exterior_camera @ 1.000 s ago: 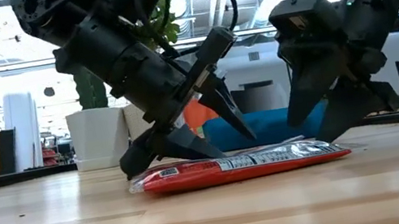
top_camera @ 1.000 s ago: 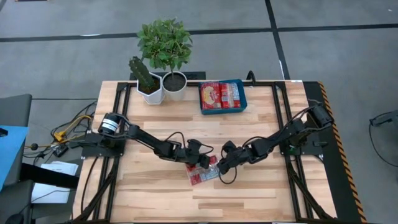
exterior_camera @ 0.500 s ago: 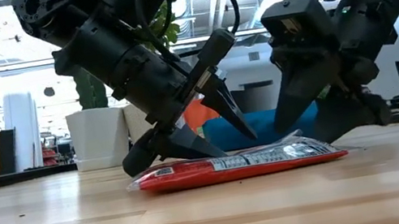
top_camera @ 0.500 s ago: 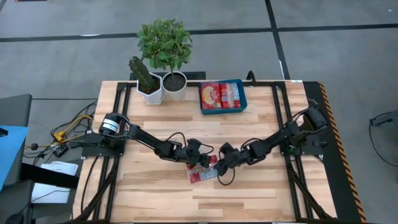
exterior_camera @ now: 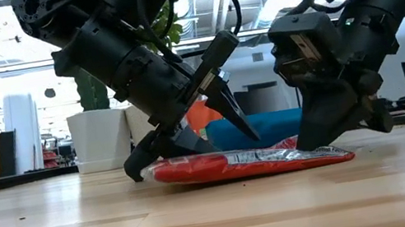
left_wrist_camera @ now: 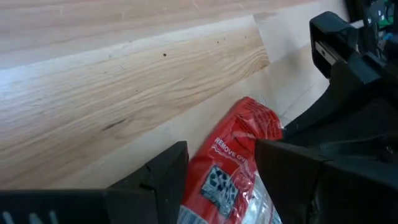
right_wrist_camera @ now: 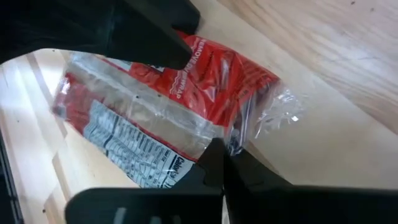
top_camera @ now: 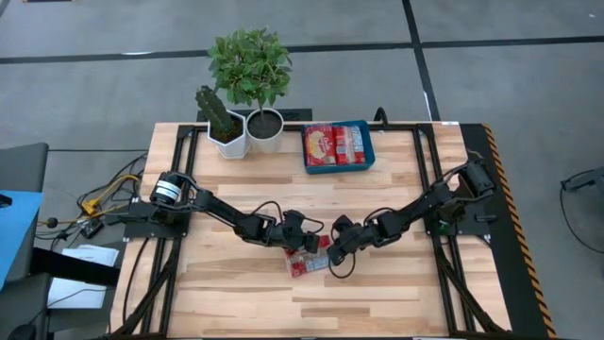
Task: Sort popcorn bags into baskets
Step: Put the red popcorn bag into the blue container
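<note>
One red popcorn bag lies on the wooden table a little in front of its middle, between both grippers. My left gripper is open and slants down over the bag's left end, one finger on each side of it. My right gripper is shut on the bag's right end. The blue basket stands at the far edge with red bags in it. My left gripper slants down from the table's left. In the low view one fingertip lies on the bag's top near its left end. I cannot tell whether the other finger touches. My right gripper pinches the bag's clear crinkled end seam between its two fingers. It comes slanting down from the table's right. The bag stays on the table, bulged up in the middle.
Two white pots, a cactus and a leafy plant, stand at the far left beside the basket. Black frame rails run along both sides of the table. Bare wood stretches toward the near edge.
My right gripper has sunk onto the bag's right end and shut on it. The bag, flat a second ago, is now bunched up, and its left end has risen under my left gripper's finger.
</note>
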Motion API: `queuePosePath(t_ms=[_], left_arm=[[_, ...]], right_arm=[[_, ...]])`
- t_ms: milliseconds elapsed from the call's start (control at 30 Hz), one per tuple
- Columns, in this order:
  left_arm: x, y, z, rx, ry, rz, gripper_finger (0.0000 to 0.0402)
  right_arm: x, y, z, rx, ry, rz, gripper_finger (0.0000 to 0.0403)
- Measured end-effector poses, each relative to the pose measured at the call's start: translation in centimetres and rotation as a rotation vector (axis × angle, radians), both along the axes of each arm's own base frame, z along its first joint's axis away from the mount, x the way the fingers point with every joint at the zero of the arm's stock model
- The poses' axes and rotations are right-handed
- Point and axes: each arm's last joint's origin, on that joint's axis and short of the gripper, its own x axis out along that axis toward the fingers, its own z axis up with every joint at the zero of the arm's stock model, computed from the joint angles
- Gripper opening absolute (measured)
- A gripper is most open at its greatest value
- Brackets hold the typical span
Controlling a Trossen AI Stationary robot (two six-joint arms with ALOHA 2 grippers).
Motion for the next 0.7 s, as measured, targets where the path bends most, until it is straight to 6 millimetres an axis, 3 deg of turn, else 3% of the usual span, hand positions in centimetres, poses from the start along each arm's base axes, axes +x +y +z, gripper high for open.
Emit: queuePosePath(t_ms=[100,267,500,700], left_arm=[[0.0,0.1,0.0,-0.005,-0.001,-0.006,0.0183],[0.2,0.9,1.3,-0.068,-0.033,-0.104,0.0183],[-0.1,2.0,6.7,-0.086,-0.176,-0.199,0.0183],[-1.1,2.4,10.7,-0.037,-0.283,-0.195,0.0183]], right_arm=[[0.1,-0.3,0.2,0.012,-0.001,0.000,0.0012],[-0.9,-0.7,2.2,-0.022,0.013,0.036,0.0005],[-3.9,-2.7,6.3,-0.128,0.086,0.075,0.0003],[-5.7,-5.2,11.5,-0.274,0.100,0.125,0.0002]])
